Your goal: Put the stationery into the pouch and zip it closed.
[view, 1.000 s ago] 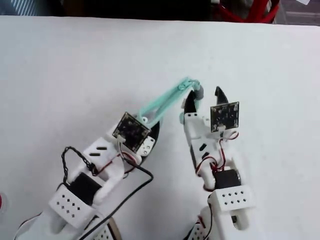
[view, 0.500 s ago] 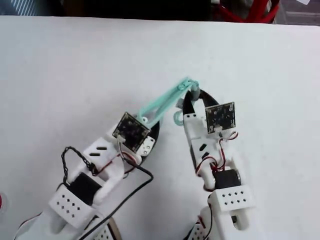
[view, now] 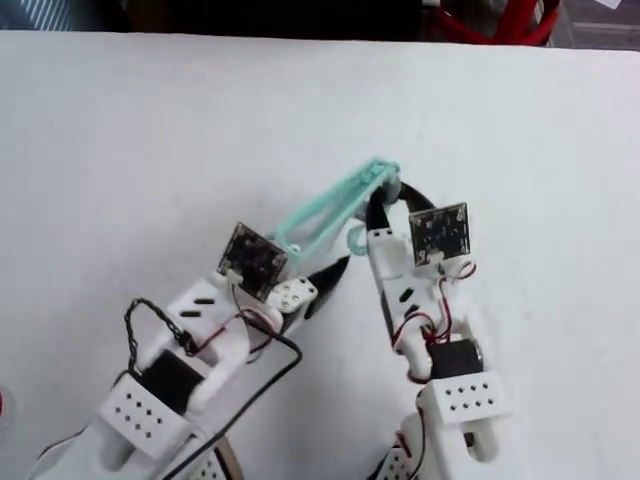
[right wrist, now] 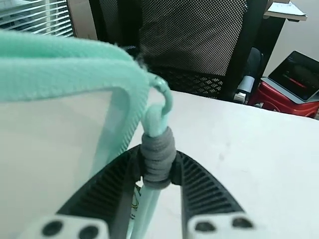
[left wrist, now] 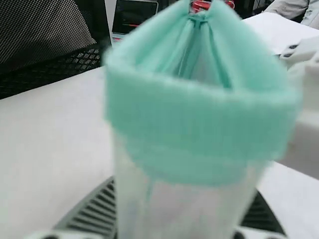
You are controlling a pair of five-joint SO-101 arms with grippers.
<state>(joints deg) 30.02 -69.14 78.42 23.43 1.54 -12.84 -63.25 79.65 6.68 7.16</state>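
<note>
The mint-edged pouch (view: 330, 205) with a clear body stands on edge on the white table (view: 150, 130), between the two arms. Its grey-wrapped zipper pull (view: 397, 188) is at the far end, and my right gripper (view: 390, 200) is shut on it. In the right wrist view the pull (right wrist: 157, 157) sits pinched between the black fingers (right wrist: 104, 191). My left gripper (view: 318, 257) is at the pouch's near end, open, with one black finger (view: 332, 272) swung out sideways. In the left wrist view the pouch (left wrist: 199, 124) rises between the spread fingers (left wrist: 87, 219), its mouth gaping.
The table's far edge runs along the top of the high view, with a red object (view: 500, 25) behind it. A black mesh chair (right wrist: 194, 40) stands beyond the table. Bare table lies to the left and right of the arms.
The right gripper closed on the zipper pull. The left arm then drew back slightly and its finger swung open. The pouch's mouth has spread wider.
</note>
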